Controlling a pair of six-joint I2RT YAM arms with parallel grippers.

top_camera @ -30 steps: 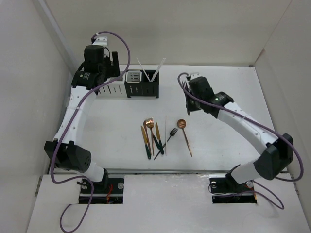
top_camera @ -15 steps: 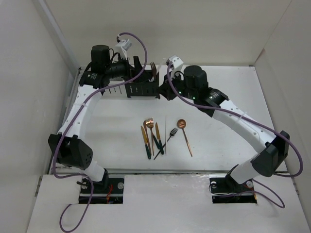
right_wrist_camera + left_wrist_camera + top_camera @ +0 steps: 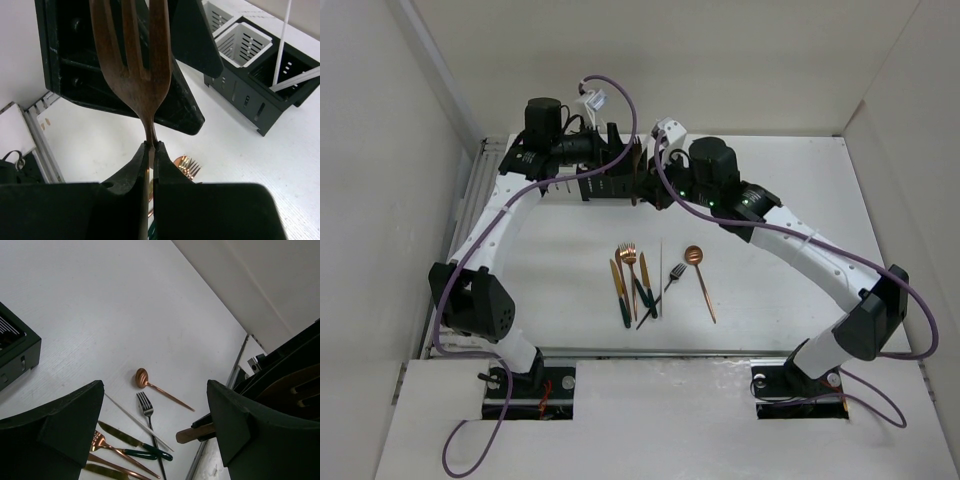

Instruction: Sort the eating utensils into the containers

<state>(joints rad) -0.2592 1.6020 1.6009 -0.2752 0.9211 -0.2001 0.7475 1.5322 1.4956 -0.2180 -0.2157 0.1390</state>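
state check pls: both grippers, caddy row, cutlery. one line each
left gripper: open, empty
right gripper: shut on the copper fork
copper fork: held by its handle, tines pointing away from the fingers
caddy row: standing upright on the table
white sticks: in a black compartment, leaning
loose cutlery: lying flat on the table, not yet sorted

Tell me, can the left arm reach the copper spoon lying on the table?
Probably yes: the left gripper is open, and the copper spoon lies uncovered, touching nothing else.
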